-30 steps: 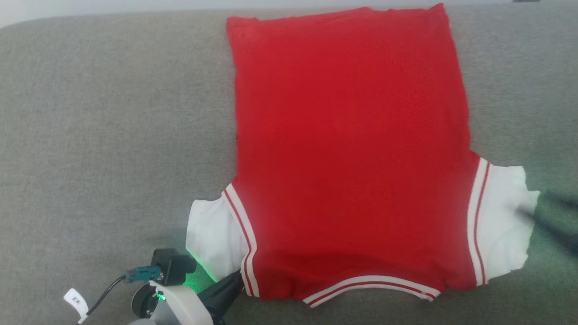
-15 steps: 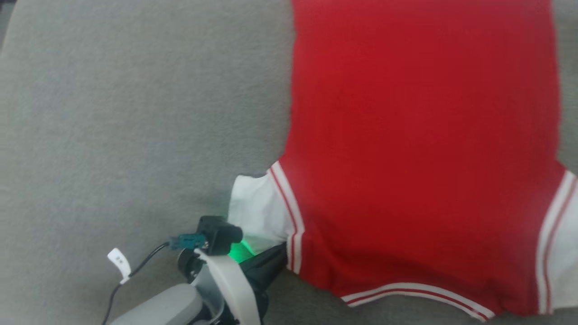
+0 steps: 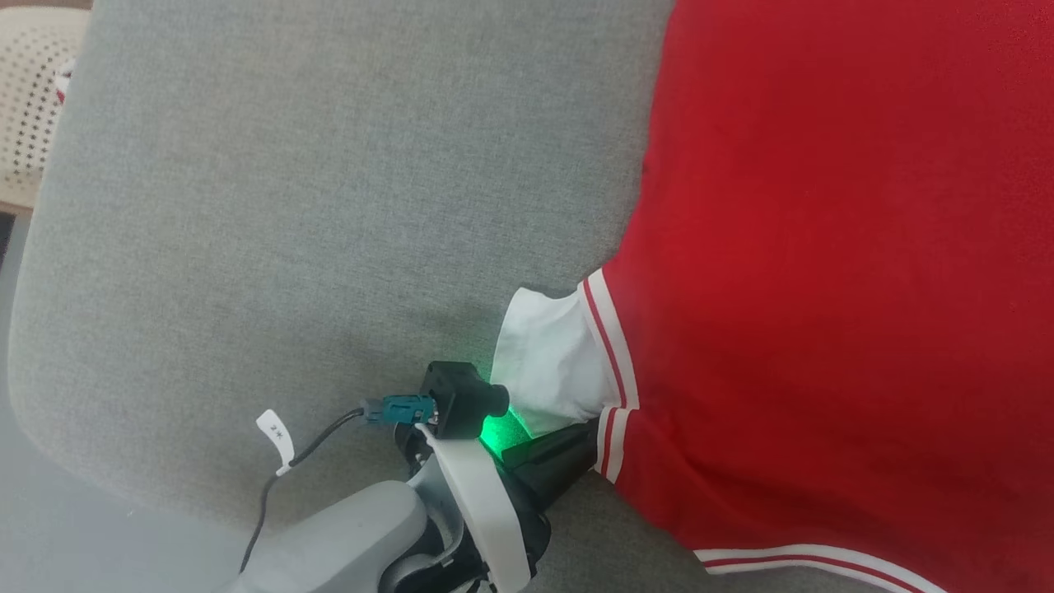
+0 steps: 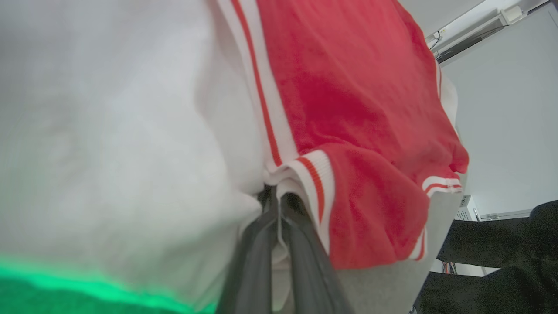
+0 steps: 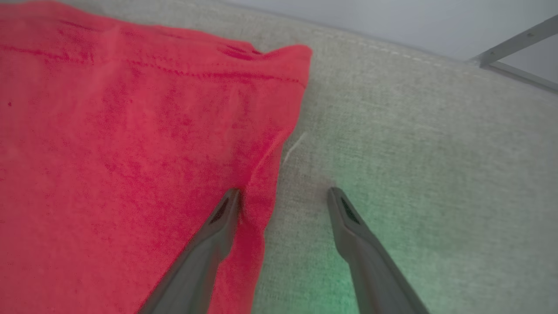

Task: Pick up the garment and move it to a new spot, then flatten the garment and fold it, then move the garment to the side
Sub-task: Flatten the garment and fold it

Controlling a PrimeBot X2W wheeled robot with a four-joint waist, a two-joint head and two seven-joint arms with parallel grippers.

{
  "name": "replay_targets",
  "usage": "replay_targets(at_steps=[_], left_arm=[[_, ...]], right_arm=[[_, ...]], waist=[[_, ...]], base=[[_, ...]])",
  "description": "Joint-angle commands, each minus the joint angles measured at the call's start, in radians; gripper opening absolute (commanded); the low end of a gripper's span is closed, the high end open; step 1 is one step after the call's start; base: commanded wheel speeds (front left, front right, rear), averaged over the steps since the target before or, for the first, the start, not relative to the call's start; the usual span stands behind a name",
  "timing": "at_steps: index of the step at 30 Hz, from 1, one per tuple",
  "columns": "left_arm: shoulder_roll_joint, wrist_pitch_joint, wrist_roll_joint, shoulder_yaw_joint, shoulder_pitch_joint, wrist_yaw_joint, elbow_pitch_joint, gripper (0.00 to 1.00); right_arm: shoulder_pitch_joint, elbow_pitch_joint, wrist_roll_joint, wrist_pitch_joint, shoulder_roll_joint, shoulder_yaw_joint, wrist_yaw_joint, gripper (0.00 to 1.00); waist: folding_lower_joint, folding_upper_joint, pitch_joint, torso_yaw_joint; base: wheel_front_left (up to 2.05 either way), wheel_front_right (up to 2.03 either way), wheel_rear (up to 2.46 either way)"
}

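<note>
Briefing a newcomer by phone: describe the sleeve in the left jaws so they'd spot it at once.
On the grey cushion lies a red shirt. At its near left corner a short sleeve sticks out past white-and-red stripes. Unlike the red body, it is plain white, pinched by the left gripper, jaws shut.

— Left arm casing, please.
— My shell (image 3: pixel 354 535) is pale grey with a white band (image 3: pixel 478 502). Black camera block (image 3: pixel 461 399), green glow; teal plug (image 3: pixel 399 408), black cable (image 3: pixel 325 435), white tag (image 3: pixel 276 432).
— Fingers?
— My fingers (image 5: pixel 205 248): long, dark, tapered.

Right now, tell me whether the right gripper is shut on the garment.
No: the right gripper stands open, fingers astride the garment edge.
</note>
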Motion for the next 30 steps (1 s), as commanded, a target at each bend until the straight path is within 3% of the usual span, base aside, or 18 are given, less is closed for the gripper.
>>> replay_targets(at_steps=[1, 6, 7, 9, 15, 20, 29, 30], left_arm=[[-0.041, 0.020, -0.027, -0.029, 0.016, 0.024, 0.100, 0.00], [-0.046, 0.007, -0.046, -0.056, -0.002, 0.026, 0.118, 0.00], [-0.045, 0.004, -0.048, -0.060, -0.010, 0.026, 0.120, 0.00], [-0.042, -0.006, -0.053, -0.062, -0.029, 0.026, 0.124, 0.00], [-0.008, -0.040, -0.054, -0.062, -0.040, 0.026, 0.155, 0.00], [0.039, -0.075, -0.069, -0.031, 0.010, 0.026, 0.162, 0.00], [0.087, -0.100, -0.037, 0.046, 0.071, 0.039, 0.109, 0.00], [0.092, -0.102, -0.026, 0.063, 0.081, 0.042, 0.090, 0.00]], right_arm=[[-0.014, 0.019, -0.020, 0.020, 0.009, 0.012, -0.001, 1.00], [-0.004, 0.054, -0.041, 0.066, 0.047, 0.045, -0.001, 1.00], [-0.004, 0.053, -0.038, 0.068, 0.052, 0.045, -0.001, 0.47], [-0.001, 0.044, -0.024, 0.043, 0.056, 0.037, -0.001, 0.00], [0.035, -0.013, 0.033, -0.029, 0.017, 0.008, -0.001, 0.00], [0.151, -0.165, 0.109, -0.050, -0.050, 0.028, -0.001, 0.00], [0.488, -0.589, 0.300, -0.160, -0.330, 0.045, -0.002, 0.00], [0.589, -0.663, 0.346, -0.200, -0.388, 0.047, -0.002, 0.00]], waist=[[0.0001, -0.0002, 0.031, 0.019], [0.0001, -0.0002, 0.046, 0.010], [0.0001, -0.0002, 0.046, 0.008], [0.0001, -0.0002, 0.042, 0.001], [0.0001, -0.0002, -0.017, -0.029], [0.0001, -0.0002, -0.106, -0.080], [0.0001, -0.0002, -0.185, -0.176], [0.0001, -0.0002, -0.191, -0.192]], base=[[0.00, 0.00, 0.00], [0.00, 0.00, 0.00], [0.00, 0.00, 0.00], [0.00, 0.00, 0.00], [0.00, 0.00, 0.00], [0.00, 0.00, 0.00], [0.00, 0.00, 0.00], [0.00, 0.00, 0.00]])
